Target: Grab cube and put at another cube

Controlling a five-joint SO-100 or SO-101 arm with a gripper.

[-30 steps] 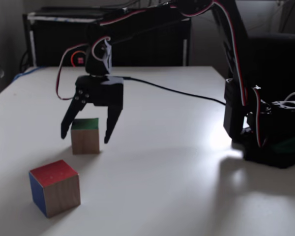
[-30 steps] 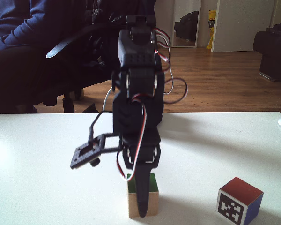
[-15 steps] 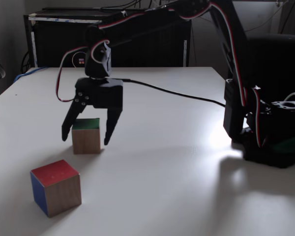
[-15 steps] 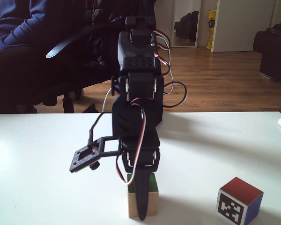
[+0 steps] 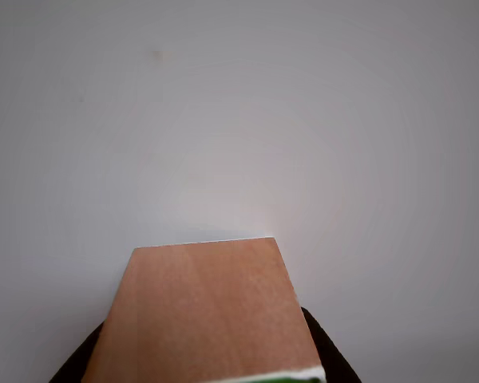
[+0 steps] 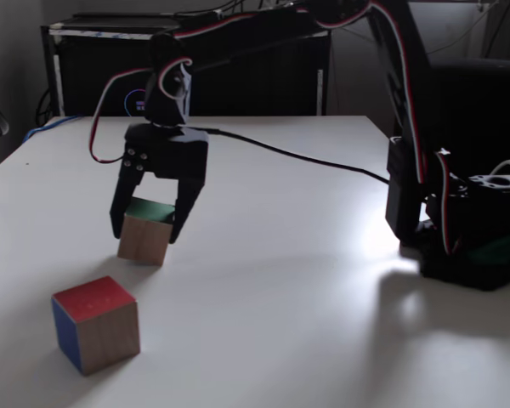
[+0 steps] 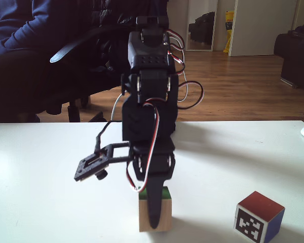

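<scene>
Tool (image 6: pixel 144 231) clamped around the green-topped wooden cube (image 6: pixel 144 233), tilted, one lower edge seemingly touching the white desk (image 6: pixel 306 280). Red-topped marker cube (image 7: pixel 259 217) resting apart, right of it in a fixed view.

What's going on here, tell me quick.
A small robot arm has its gripper closed on the wooden cube with the green top, fingers on either side. In a fixed view the cube looks slightly tilted, so it may be starting to lift off the white table. The red-topped marker cube sits apart, nearer the camera, untouched.
</scene>
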